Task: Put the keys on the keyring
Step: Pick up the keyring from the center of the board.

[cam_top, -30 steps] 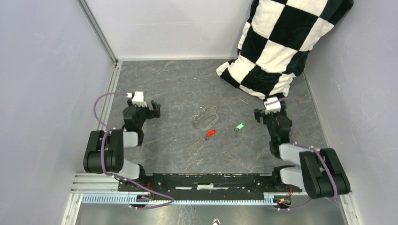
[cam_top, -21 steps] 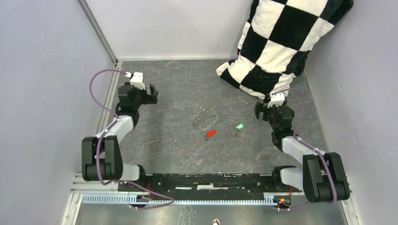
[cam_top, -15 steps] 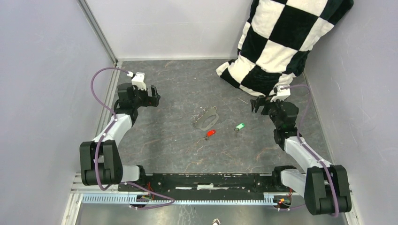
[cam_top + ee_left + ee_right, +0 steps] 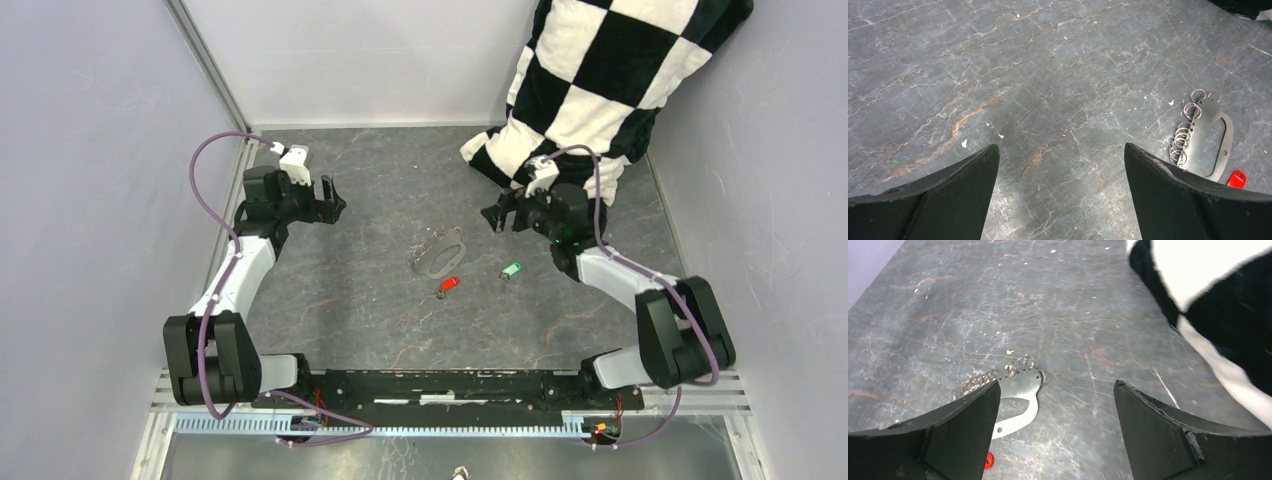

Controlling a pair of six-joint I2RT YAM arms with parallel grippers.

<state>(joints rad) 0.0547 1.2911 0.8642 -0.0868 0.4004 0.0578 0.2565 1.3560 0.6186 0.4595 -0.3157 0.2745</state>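
Keyring (image 4: 440,253) is lying flat at the middle of the table (image 4: 380,335), its string of small rings (image 4: 1184,137) trailing along one side. The red key (image 4: 448,284) is sitting just on the near side of it, and from above I cannot tell whether the two are touching. The green key (image 4: 511,269) is lying a little apart to the right. None of the three is showing any shift over the last second.

What is changing is my arms. My right gripper (image 4: 500,218) is swinging in from the right edge and reaching farther out. It is now hanging beside the checkered cushion (image 4: 600,80), beyond the green key and to the right of the keyring. My left gripper (image 4: 330,203) is extending away from its base too, and is now hovering well to the left of the keyring. Both are standing wide and are carrying nothing.

In my judgement I am only closing in. No key is being lifted yet and the threading is not begun. The right gripper seems better placed for the green key.
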